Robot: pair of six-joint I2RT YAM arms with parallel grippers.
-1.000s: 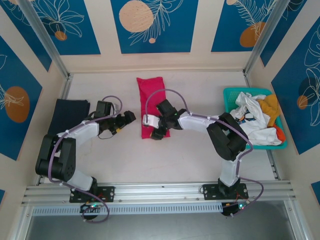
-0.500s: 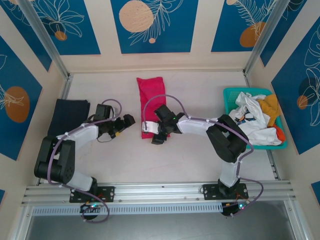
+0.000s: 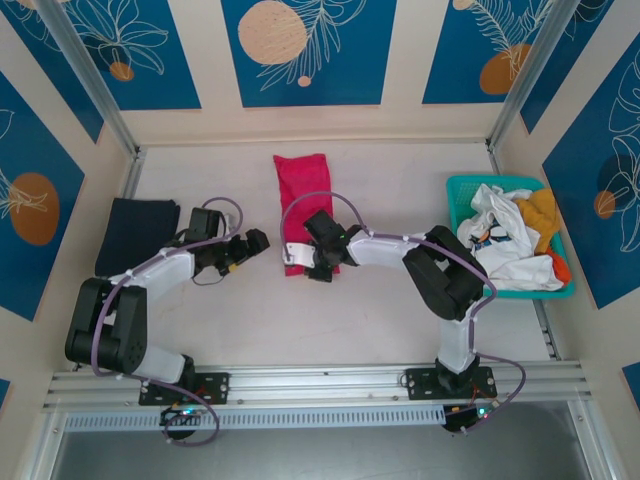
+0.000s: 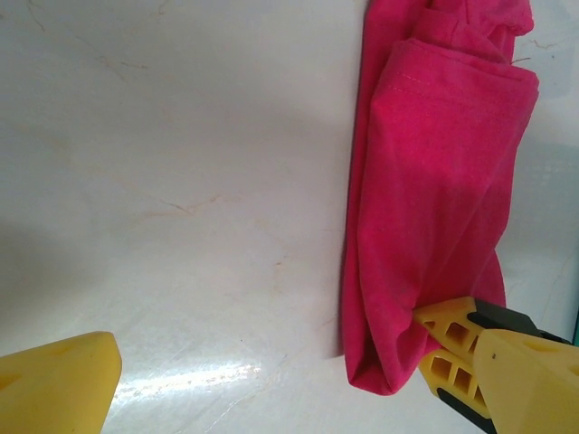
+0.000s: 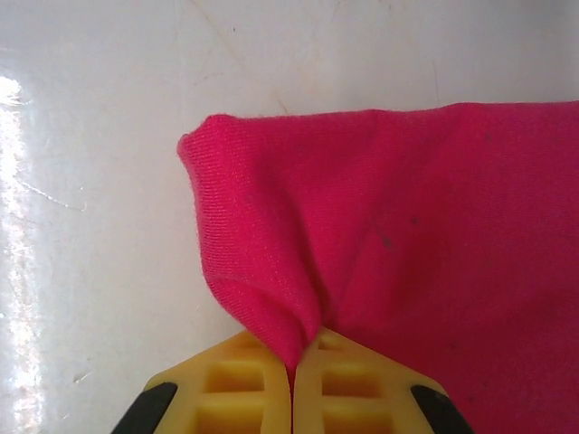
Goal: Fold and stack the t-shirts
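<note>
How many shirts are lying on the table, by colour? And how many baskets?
pink shirt: 1
navy shirt: 1
teal basket: 1
Total: 3
The heaped clothes inside it are too tangled to count.

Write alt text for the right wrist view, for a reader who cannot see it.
The yellow right gripper is shut on a pinched fold of the magenta-pink t-shirt, near its corner. The shirt spreads to the right over a pale, glossy table.
</note>
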